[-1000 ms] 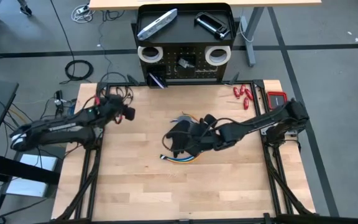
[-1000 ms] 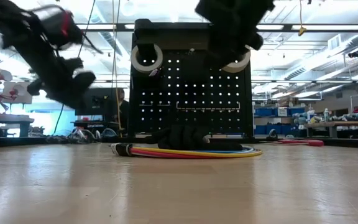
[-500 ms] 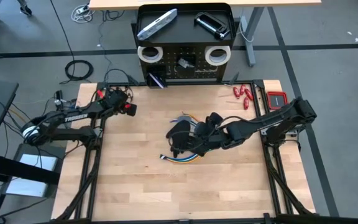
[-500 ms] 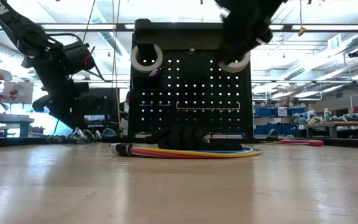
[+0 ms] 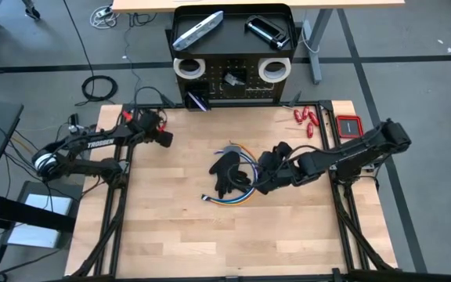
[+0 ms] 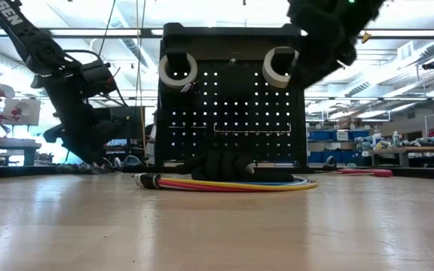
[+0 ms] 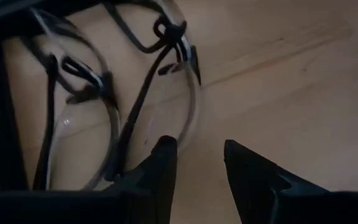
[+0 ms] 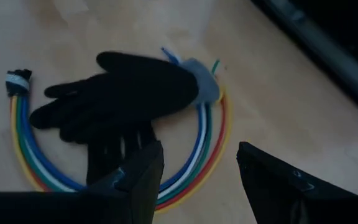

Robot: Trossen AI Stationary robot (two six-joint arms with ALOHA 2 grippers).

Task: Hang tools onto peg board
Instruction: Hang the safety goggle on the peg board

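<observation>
The black peg board (image 5: pixel 233 82) stands at the table's far edge with two white tape rolls (image 5: pixel 188 68) (image 5: pixel 273 70) hanging on it. A silver flat bar (image 5: pixel 198 30) and a black clamp (image 5: pixel 266 30) lie on its tray top. Black gloves (image 8: pixel 123 93) lie on a loop of coloured cables (image 8: pixel 213 140) at mid-table. My right gripper (image 8: pixel 199 149) hovers open just right of them, holding nothing. My left gripper (image 7: pixel 196 146) stands open low at the far left corner, beside clear safety glasses (image 7: pixel 104 106) that rest on the wood.
Small red-handled tools (image 5: pixel 307 119) lie near the far right corner, and a red-rimmed object (image 5: pixel 349 124) sits at the right edge. Loose black cords (image 5: pixel 149 102) crowd the far left corner. The near half of the table (image 5: pixel 225 243) is bare wood.
My right gripper has drawn back toward the table's right edge, uncovering the gloves, which stay on the cable loop. My left gripper has sunk toward the table at the far left corner and tipped more steeply downward.
</observation>
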